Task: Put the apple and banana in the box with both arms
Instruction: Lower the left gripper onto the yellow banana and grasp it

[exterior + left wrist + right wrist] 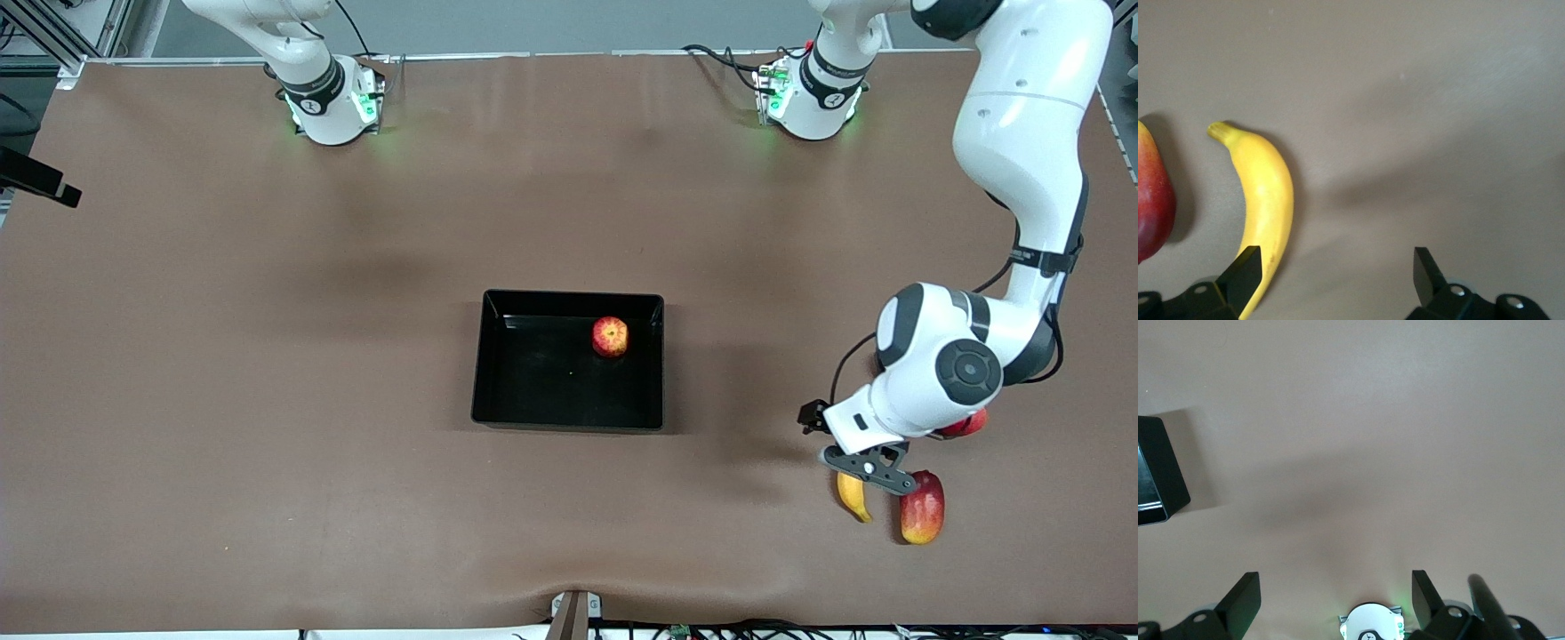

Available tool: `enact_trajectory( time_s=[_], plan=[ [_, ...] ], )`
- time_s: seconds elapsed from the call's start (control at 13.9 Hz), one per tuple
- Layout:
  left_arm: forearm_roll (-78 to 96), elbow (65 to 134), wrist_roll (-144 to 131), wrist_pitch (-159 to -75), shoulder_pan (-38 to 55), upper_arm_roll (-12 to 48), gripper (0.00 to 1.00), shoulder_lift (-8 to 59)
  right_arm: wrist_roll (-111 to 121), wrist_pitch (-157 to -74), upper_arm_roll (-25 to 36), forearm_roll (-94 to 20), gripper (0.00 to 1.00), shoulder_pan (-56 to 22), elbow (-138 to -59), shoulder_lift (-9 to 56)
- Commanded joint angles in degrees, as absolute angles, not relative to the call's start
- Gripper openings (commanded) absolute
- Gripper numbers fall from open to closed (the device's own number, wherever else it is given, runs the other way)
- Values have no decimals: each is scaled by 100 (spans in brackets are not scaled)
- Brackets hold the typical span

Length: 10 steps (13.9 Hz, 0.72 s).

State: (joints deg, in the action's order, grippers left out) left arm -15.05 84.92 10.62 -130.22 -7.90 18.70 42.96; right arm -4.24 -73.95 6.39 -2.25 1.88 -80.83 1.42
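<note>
The red apple (610, 337) lies inside the black box (498, 404), near its wall toward the robots. The yellow banana (853, 500) lies on the table toward the left arm's end, nearer to the front camera than the box. My left gripper (867, 469) hangs open and empty just over it. In the left wrist view the banana (1265, 193) runs under one finger (1243, 270), and the left gripper (1338, 261) mostly spans bare table. My right gripper (1336, 583) is open and empty, waiting high over the table by its base, its fingers showing at the left edge of the front view.
A red-yellow mango (922, 508) lies right beside the banana and also shows in the left wrist view (1151, 200). A smooth red fruit (967, 425) peeks out under the left arm. A corner of the box (1158, 473) shows in the right wrist view.
</note>
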Motion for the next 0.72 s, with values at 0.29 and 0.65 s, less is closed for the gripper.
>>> enact_trajectory(
  time_s=[0.29,0.65],
  plan=[
    [-2390,8534,1703,-13868,-1134,1898,100,4789,-361,-7488,650,-193,100,158,-8393,-88],
    [-2399,8587,2382,-14159,-1327,1890,36,4940,70,-7479,791,-193,100,176,-8429,-97]
  ],
)
